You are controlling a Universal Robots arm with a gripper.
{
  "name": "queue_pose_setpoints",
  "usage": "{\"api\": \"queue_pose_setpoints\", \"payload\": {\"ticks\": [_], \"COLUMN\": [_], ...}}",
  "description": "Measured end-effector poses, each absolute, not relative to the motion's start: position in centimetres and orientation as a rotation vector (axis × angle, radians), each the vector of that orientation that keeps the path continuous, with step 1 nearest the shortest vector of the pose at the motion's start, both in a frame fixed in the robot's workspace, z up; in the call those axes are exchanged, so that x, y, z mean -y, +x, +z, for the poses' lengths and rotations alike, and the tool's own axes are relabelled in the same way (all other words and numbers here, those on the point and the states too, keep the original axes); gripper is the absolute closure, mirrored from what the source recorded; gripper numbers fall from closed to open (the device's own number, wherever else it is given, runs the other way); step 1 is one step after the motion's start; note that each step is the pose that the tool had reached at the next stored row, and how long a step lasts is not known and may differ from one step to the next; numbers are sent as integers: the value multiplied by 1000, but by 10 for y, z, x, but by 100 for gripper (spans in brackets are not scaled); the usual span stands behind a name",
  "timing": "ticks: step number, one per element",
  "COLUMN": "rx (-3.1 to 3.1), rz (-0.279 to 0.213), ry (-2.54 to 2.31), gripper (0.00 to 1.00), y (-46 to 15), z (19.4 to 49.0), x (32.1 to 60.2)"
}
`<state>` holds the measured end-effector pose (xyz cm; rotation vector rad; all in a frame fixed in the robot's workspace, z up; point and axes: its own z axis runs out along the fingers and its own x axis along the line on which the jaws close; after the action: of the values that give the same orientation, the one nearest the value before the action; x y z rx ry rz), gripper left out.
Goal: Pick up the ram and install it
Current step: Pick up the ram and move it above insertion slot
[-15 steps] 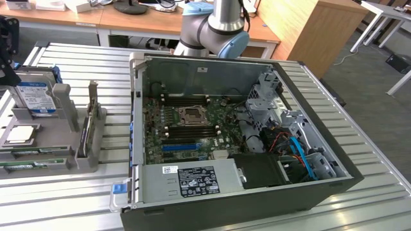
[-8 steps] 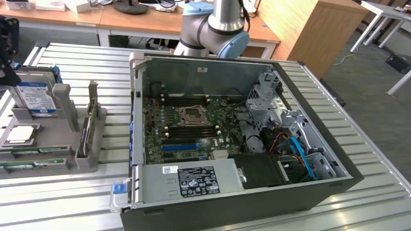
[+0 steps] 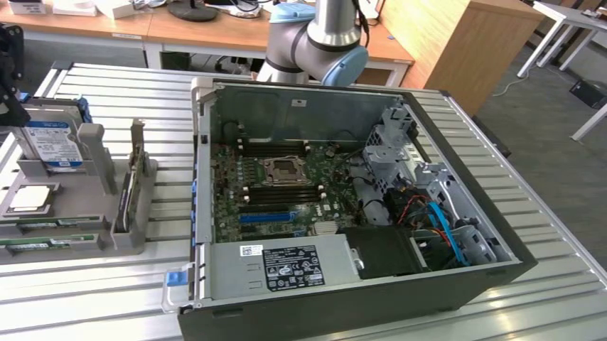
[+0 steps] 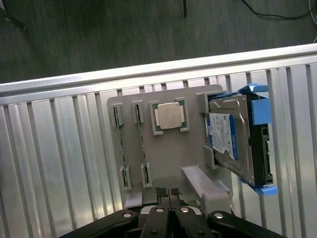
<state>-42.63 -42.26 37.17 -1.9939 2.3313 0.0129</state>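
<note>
The ram shows as two thin green sticks lying on edge in the front of a grey fixture [image 3: 85, 213]: one [image 3: 47, 227], another [image 3: 38, 245] just below. In the wrist view they run edge-on between small grey end holders, one stick [image 4: 138, 114] beside another [image 4: 118, 117]. My gripper [image 4: 168, 193] is shut with nothing between its black fingertips [image 4: 162, 192]. It hangs above the fixture's edge, apart from the ram sticks. In the exterior view the arm's dark wrist [image 3: 10, 71] is at the left edge, over the fixture.
An open computer case [image 3: 201, 213] fills the table's middle, with motherboard [image 3: 275, 185], blue slot [image 3: 266, 217] and power supply [image 3: 284, 266]. The fixture also holds a blue-labelled hard drive [image 4: 230, 141] [image 3: 52, 142], a processor chip [image 4: 169, 116] and an upright card [image 3: 128, 192]. The table [image 3: 550, 284] is slatted metal.
</note>
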Motion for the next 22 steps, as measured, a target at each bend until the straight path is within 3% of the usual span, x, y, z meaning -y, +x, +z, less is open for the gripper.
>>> {"api": "queue_pose_setpoints", "payload": {"ticks": [22], "rx": [-2113], "rz": [25], "ry": [-2226], "gripper": [89], "y": [-426], "z": [370], "x": [423]}}
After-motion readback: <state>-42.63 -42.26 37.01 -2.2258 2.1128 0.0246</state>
